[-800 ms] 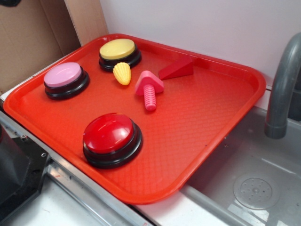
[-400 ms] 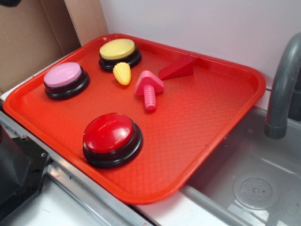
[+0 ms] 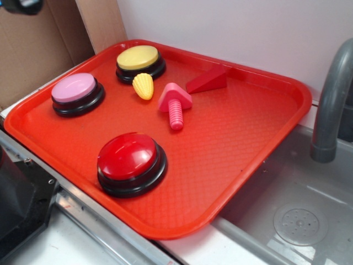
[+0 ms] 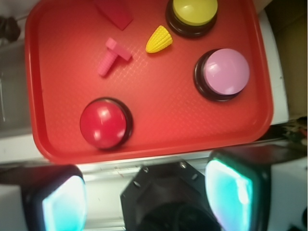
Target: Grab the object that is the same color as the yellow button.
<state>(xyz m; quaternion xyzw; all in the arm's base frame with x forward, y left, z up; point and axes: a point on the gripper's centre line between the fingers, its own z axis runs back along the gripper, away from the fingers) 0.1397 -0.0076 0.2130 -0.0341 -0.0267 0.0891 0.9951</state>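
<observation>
gripper (image 4: 144,195) wide, empty, high above tray (image 4: 192,137) | corn (image 4: 159,39) at yellow button's (image 4: 194,10) 7 o'clock, just beside | risk: descent drifts, pad clips button, or ribbed cob rolls away
</observation>
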